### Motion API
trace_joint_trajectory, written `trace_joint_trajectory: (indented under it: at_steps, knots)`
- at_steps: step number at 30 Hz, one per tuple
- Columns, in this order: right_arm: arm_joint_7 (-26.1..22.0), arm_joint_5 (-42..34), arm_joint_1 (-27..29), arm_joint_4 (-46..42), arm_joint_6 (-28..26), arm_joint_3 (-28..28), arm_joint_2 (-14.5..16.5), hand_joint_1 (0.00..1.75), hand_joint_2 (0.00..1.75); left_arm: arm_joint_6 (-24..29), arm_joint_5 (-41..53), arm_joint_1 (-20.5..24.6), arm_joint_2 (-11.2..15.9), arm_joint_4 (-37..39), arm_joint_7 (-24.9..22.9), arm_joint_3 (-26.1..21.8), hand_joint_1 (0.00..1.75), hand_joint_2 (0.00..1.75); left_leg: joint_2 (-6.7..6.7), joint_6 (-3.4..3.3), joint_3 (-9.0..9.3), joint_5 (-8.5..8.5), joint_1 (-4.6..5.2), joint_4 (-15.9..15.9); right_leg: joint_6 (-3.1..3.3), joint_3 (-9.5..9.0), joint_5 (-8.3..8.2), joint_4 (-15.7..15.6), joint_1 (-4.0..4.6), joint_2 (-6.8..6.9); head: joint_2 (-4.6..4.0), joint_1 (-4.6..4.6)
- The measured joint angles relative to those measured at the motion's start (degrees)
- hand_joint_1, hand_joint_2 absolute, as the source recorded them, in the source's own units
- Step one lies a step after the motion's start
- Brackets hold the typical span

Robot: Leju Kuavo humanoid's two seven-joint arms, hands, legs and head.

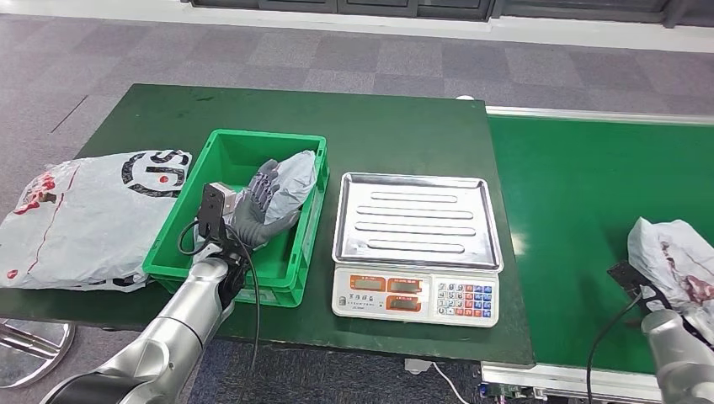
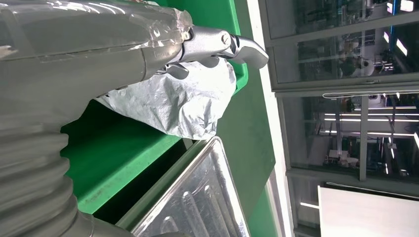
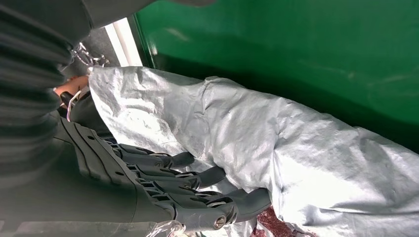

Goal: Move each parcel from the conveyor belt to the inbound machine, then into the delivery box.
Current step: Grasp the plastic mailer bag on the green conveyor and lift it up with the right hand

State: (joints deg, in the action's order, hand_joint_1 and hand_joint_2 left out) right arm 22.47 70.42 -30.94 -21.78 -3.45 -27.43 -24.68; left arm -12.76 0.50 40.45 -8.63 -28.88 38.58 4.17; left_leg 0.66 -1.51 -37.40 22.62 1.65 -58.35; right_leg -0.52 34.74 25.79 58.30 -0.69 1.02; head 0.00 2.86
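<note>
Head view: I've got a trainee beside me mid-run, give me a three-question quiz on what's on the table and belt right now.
1. True or false: a parcel lies on the scale's steel tray.
2. Where is the left hand? A) above the keypad B) inside the green crate, on a grey parcel C) on the conveyor belt
3. Fill in: the right hand has its fingers against a grey-white parcel lying on the ______.

Key: 1 false, the tray is bare. 2 B. 3 conveyor belt.
</note>
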Motion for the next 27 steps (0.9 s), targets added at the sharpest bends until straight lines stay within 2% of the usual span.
trace_joint_trajectory:
  at_steps: [13, 17, 20, 24, 27]
  knots:
    - [-0.1, 0.3, -0.1, 0.1, -0.2, 0.0, 0.0, 0.00, 1.75, 0.0, 0.0, 0.0, 0.0, 0.1, 0.0, 0.0, 0.00, 1.75, 0.01, 0.00, 0.03, 0.00, 0.00, 0.0, 0.00, -0.05, 0.00, 0.0, 0.00, 0.01, 0.00, 0.00]
    - [-2.3, 0.5, -0.3, 0.0, -3.6, 0.0, 0.2, 0.00, 1.75, 0.0, -0.2, 0.0, 0.0, 0.1, -0.1, -0.1, 0.00, 1.75, 0.02, 0.01, 0.02, 0.00, 0.01, 0.0, 0.00, -0.08, 0.00, 0.0, 0.00, 0.02, 0.00, 0.00]
    - [-8.2, -1.4, -0.9, -0.7, -9.8, 0.0, 1.0, 0.00, 1.75, 0.0, -0.5, -0.2, 0.0, -0.2, 0.1, -0.8, 0.00, 1.75, 0.00, 0.04, 0.04, 0.03, 0.01, 0.0, 0.01, -0.09, -0.01, 0.0, 0.00, -0.01, 0.00, 0.00]
    - [-20.8, -7.5, -1.6, -4.7, -20.0, 0.0, 3.0, 0.00, 1.75, 0.0, -0.1, -0.6, 0.1, -0.6, 0.3, -1.0, 0.00, 1.75, -0.08, 0.07, 0.13, 0.02, 0.00, 0.0, 0.03, -0.09, -0.01, 0.0, 0.01, -0.07, 0.00, 0.01]
    - [-26.0, -13.1, -1.2, -8.5, -22.0, 0.0, 4.3, 0.00, 1.75, 0.0, 0.5, -0.7, 0.1, -0.7, 0.4, -1.0, 0.00, 1.75, -0.01, 0.08, 0.17, -0.01, -0.02, 0.0, 0.06, -0.12, 0.02, 0.0, 0.02, 0.00, 0.00, 0.02]
